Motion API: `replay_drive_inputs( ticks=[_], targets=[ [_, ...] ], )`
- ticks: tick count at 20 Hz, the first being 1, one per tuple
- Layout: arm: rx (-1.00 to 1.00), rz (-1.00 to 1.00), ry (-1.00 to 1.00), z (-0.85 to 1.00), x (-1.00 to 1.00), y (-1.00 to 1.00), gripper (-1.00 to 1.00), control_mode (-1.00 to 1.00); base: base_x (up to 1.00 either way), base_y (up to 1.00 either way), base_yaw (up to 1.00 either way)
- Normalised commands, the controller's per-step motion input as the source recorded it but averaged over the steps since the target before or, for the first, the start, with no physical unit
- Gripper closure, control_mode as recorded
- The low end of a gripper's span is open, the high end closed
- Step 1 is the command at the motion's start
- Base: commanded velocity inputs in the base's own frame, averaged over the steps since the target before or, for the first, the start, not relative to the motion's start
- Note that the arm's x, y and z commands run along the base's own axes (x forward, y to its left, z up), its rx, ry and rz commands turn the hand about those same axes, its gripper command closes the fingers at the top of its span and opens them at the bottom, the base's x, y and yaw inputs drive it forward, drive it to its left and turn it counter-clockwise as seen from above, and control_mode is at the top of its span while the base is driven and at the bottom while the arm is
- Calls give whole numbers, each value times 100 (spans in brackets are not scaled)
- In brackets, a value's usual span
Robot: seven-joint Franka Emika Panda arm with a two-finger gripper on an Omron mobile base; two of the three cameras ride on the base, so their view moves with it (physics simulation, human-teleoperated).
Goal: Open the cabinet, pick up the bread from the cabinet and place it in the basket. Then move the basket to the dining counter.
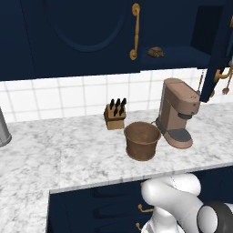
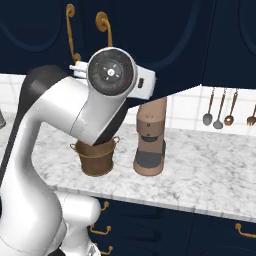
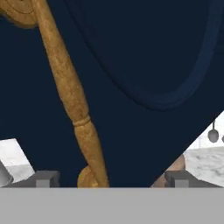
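Note:
The navy cabinet (image 1: 82, 27) has its left door shut and its right door (image 1: 219, 41) swung open. On the open shelf lies the small golden-brown bread (image 1: 156, 52). The round brown basket (image 1: 142, 140) stands upright on the marble worktop, below and left of the bread; my arm partly covers the basket (image 2: 97, 159) in the right base view. In the hand view my gripper (image 3: 109, 179) is open, its fingertips (image 3: 43, 178) wide apart. The lower end of the door's brass handle (image 3: 70, 92) lies between them, untouched. The dining counter is out of view.
A tan coffee machine (image 1: 177, 113) stands just right of the basket. A wooden knife block (image 1: 115, 113) sits behind the basket by the tiled wall. Utensils (image 2: 220, 110) hang on the wall to the right. Navy drawers (image 1: 109, 205) run under the worktop edge.

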Motion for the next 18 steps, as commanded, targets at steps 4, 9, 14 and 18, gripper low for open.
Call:
replay_drive_inputs(
  ticks=[4, 9, 14, 18],
  targets=[
    [-14, -25, 0, 13, -90, 12, -100, -100, 0, 0, 0],
    [-36, -25, 10, 1, -46, 89, -100, -100, 0, 0, 0],
    [-51, -19, 17, 0, -11, 88, -100, -100, 0, 0, 0],
    [-73, 0, 38, -1, 15, 86, -100, -100, 0, 0, 0]
  ],
)
